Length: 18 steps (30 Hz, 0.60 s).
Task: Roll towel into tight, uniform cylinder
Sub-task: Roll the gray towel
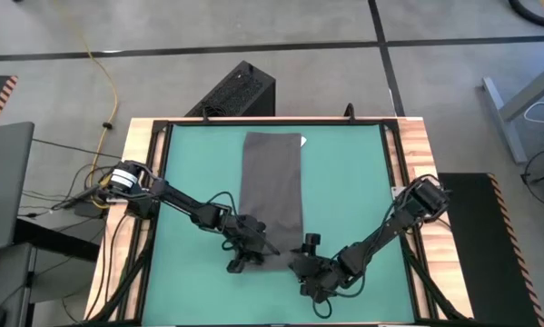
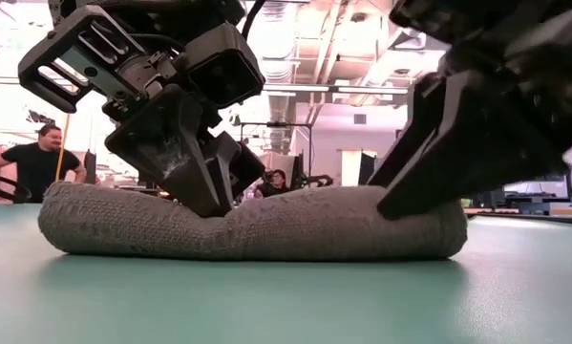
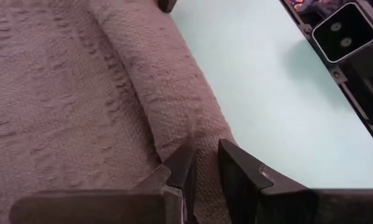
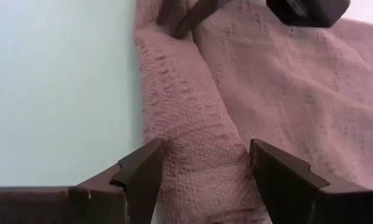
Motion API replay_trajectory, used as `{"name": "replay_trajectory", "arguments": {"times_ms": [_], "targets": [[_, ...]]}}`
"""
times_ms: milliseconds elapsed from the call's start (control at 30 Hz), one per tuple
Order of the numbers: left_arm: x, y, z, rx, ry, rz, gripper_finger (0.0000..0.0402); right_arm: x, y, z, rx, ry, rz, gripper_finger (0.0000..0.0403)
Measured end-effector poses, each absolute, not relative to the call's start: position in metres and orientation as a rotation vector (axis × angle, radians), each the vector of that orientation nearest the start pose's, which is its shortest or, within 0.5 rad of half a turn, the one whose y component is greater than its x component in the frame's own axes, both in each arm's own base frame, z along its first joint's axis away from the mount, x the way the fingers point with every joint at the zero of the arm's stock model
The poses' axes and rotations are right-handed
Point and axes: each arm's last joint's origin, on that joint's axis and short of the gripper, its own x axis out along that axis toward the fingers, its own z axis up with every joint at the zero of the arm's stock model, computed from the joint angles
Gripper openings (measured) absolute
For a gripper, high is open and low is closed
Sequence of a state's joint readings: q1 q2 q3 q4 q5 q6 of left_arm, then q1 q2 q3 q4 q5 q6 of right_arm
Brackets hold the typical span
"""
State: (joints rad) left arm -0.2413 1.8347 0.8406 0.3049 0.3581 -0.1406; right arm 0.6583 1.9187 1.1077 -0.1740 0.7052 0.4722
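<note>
Towel (image 1: 272, 186): dark grey, lying lengthwise down the middle of your green desk (image 1: 344, 182), flat over most of its length, white tag (image 1: 302, 141) at the far corner. The near end is turned up into a short roll (image 2: 257, 225), thick and rounded in the low view, sagging slightly in its middle.

Left arm: you have it reaching from the desk's left edge, elbow bent, forearm angled inward and down to the roll's left part. Left tool (image 1: 244, 250): pitched steeply down onto the roll; its wrist view shows the fingers (image 3: 183, 171) drawn close together, pinching a ridge of cloth just left of the roll's middle.

Right arm: you have it reaching from the right edge, folded low, forearm running in toward the roll's right end. Right tool (image 1: 310, 272): fingers (image 4: 142, 174) spread wide, one on either side of the roll, straddling it without clamping; in the low view it presses down on the roll's right part.

Beyond the desk: a black box (image 1: 235, 91) on the floor at the far edge, and a person (image 2: 39, 158) in a dark shirt in the room behind.
</note>
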Motion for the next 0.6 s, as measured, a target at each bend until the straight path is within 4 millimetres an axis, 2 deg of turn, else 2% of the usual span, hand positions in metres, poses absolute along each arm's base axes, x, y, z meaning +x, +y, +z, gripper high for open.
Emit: {"name": "replay_trajectory", "arguments": {"times_ms": [167, 267, 400, 600], "targets": [[0.333, -0.093, 0.127, -0.193, 0.738, -0.575, 0.0057, 0.3, 0.204, 0.131, -0.13, 0.745, -0.256, 0.026], [0.333, -0.094, 0.127, -0.196, 0.737, -0.581, 0.0057, 0.294, 0.198, 0.127, -0.093, 0.745, -0.274, 0.0239], [0.334, -0.092, 0.128, -0.214, 0.736, -0.599, 0.0057, 0.291, 0.198, 0.125, -0.04, 0.713, -0.221, 0.0181], [0.335, -0.086, 0.133, -0.236, 0.71, -0.608, 0.0057, 0.291, 0.199, 0.123, -0.024, 0.747, -0.165, 0.0066]]}}
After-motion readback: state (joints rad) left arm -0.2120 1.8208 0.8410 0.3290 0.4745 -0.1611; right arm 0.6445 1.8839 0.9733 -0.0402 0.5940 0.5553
